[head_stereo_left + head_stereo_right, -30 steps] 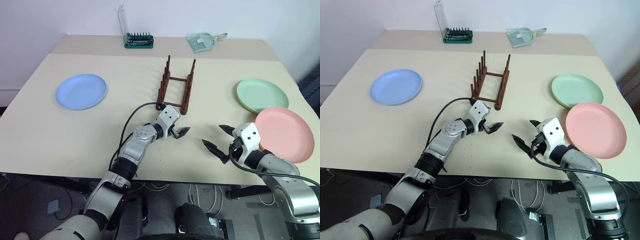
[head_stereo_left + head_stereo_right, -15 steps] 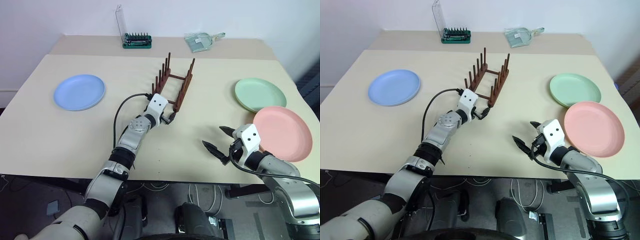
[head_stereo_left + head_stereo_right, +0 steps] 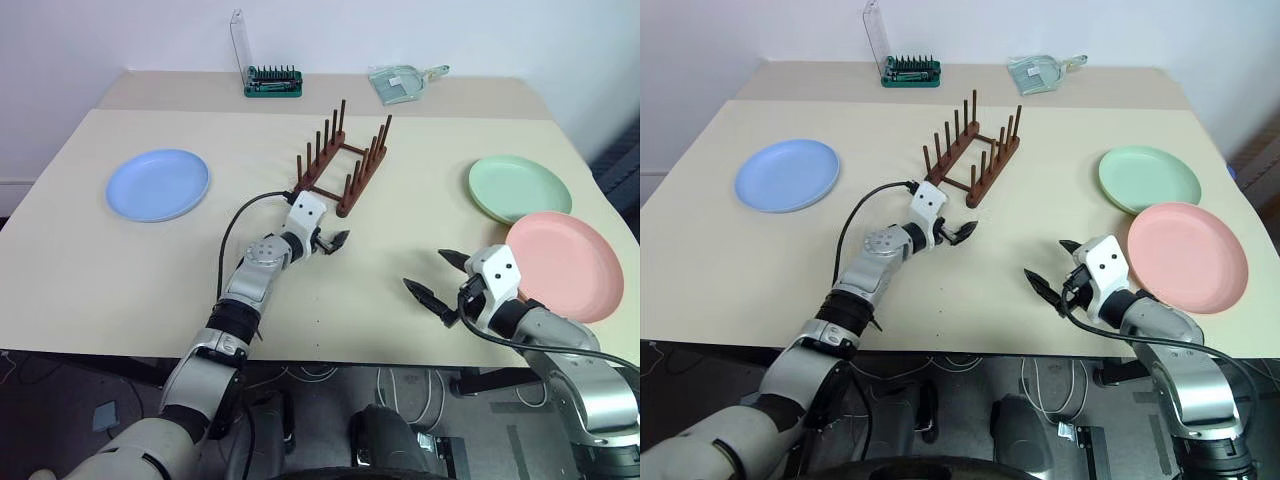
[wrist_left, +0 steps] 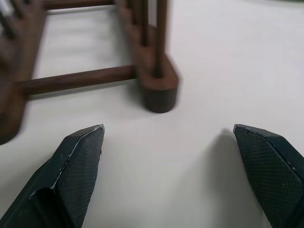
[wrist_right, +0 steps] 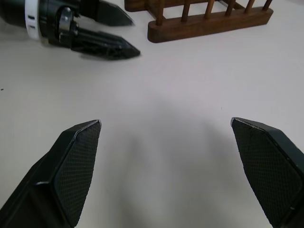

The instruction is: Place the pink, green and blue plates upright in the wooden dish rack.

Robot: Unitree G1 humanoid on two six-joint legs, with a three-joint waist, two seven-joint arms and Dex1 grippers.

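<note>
Here, both grippers, left (image 3: 332,240) and right (image 3: 440,274), gape empty over the beige table (image 3: 120,260).

1. Three plates on the table (image 3: 120,270): one blue plate (image 3: 158,184), one green plate (image 3: 519,188), one pink plate (image 3: 564,265).
2. One wooden dish rack (image 3: 341,162).
3. One green bit holder (image 3: 274,81) at the far edge.
4. One dustpan (image 3: 404,82) at the far edge.

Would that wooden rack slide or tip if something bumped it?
The wooden dish rack looks small and light, so it would probably slide on the smooth table. Its two low rails sit wide apart, so tipping seems unlikely. The thin pegs might snap.
</note>
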